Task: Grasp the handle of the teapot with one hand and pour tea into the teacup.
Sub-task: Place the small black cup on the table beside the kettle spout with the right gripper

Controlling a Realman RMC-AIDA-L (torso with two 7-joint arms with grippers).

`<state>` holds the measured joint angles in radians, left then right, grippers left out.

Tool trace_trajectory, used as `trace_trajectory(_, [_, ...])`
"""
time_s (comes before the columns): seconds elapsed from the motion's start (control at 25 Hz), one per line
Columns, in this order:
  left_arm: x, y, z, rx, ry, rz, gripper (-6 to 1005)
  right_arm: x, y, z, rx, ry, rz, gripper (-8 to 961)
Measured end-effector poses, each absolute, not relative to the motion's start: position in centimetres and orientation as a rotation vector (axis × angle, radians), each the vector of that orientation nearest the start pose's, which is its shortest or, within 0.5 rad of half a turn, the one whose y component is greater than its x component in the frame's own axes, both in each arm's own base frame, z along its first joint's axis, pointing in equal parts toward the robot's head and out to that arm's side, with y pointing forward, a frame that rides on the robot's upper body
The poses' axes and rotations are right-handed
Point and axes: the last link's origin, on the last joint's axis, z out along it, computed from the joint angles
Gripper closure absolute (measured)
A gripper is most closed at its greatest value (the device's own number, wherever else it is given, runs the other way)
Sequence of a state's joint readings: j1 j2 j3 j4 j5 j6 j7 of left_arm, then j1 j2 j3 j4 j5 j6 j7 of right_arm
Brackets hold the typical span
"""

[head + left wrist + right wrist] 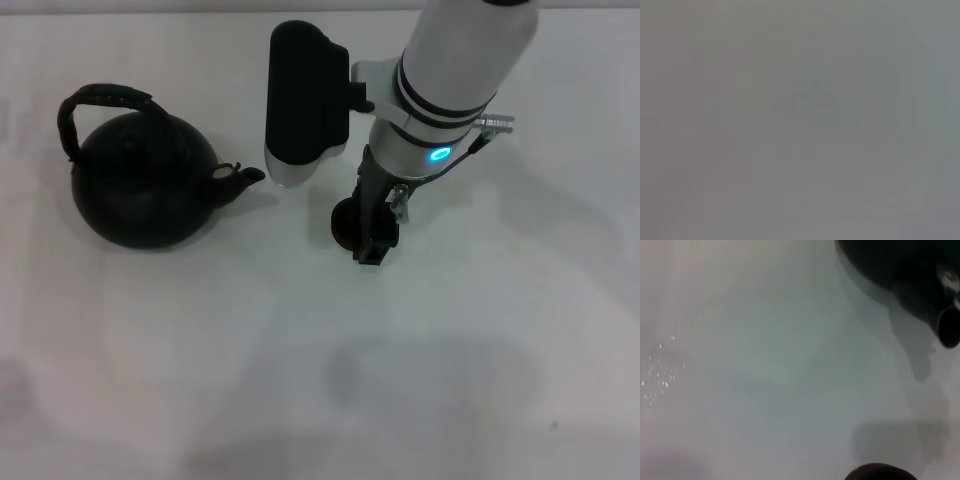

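The matte black teapot (140, 190) stands on the white table at the left, its spout (240, 180) pointing right. Its arched handle (105, 98) stands upright over the lid, with nothing touching it. The small dark teacup (344, 224) sits right of the spout, partly hidden by my right gripper (372, 245). That gripper points down right beside or on the cup; I cannot tell which. The right wrist view shows part of the teapot (900, 265), its spout (949, 327) and a dark rounded edge (880, 473), likely the teacup. My left gripper is out of view.
A black housing with a silver end (303, 100) sticks out from my right arm (450, 80), above the gap between spout and cup. The white table (300, 380) is bare in front. The left wrist view shows only plain grey.
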<state>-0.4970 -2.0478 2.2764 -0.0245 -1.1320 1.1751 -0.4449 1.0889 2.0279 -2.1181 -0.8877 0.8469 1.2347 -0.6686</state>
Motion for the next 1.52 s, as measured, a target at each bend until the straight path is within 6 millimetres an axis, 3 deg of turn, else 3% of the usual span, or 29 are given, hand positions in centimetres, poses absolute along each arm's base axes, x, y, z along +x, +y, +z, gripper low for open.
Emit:
trace_trajectory(0.64, [-37.5, 33.7, 5.1, -1.24, -0.767, -0.804, 272, 12.7, 35.5, -12.5, -2.833, -0.017, -1.024, 222])
trace_trajectory(1.52, [-37.6, 33.6, 5.1, -1.238, -0.77, -0.805, 272, 12.9, 35.4, -12.5, -2.832, -0.02, -1.02, 223])
